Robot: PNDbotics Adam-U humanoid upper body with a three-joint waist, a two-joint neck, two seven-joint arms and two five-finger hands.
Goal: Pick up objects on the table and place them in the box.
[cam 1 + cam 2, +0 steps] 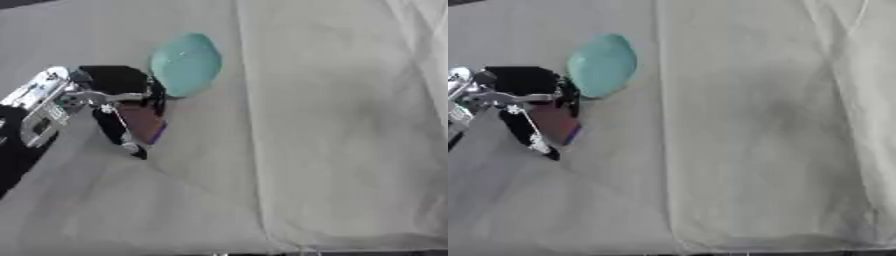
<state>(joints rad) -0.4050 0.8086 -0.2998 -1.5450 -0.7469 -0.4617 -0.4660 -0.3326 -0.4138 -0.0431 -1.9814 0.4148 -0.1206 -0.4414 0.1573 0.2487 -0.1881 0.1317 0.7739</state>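
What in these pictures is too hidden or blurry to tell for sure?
- The flat dark reddish thing: blurred and half behind the left hand in both views, so what it is stays unclear.
- The teal rounded object: too blurred to identify.
- The box: in neither view.
- The right hand: outside both views.
- The left arm: cut off by the left edge.

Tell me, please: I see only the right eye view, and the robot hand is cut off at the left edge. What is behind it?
Observer: In the left eye view the left robot hand, curled on the maroon thing, joins a silver wrist that shows whole.
Operator: And past the wrist?
Observer: A black forearm runs down to the view's left edge, above the cloth.
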